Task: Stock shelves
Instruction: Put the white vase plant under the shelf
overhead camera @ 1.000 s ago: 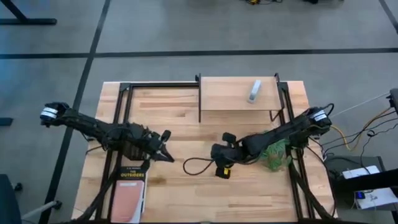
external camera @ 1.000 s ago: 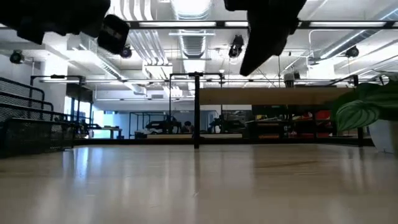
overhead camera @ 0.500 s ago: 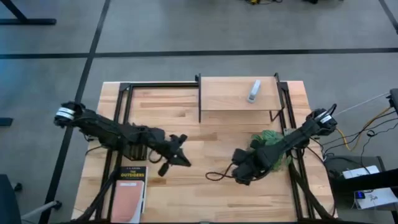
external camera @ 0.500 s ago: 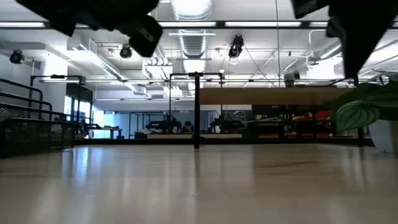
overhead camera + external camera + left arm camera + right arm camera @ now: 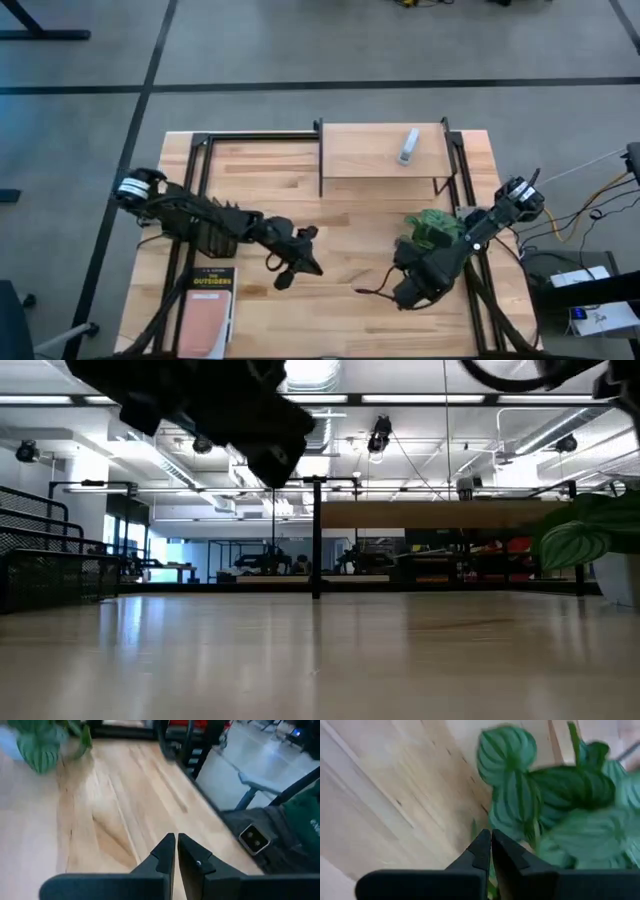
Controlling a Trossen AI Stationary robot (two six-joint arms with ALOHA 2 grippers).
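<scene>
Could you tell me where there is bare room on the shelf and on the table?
The shelf is bare left of the small grey object. The table is free between its far-left frame and the shelf. It is crowded near the plant and book.

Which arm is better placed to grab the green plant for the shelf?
Probably the right: its pincer is beside the plant, which fills its wrist view. The left pincer sits mid-table, farther away. Both look shut and empty.

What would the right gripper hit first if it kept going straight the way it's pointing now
Most likely the plant: the right gripper, fingers shut, points straight at its striped green leaves in the right wrist view. How far off they are is unclear.
</scene>
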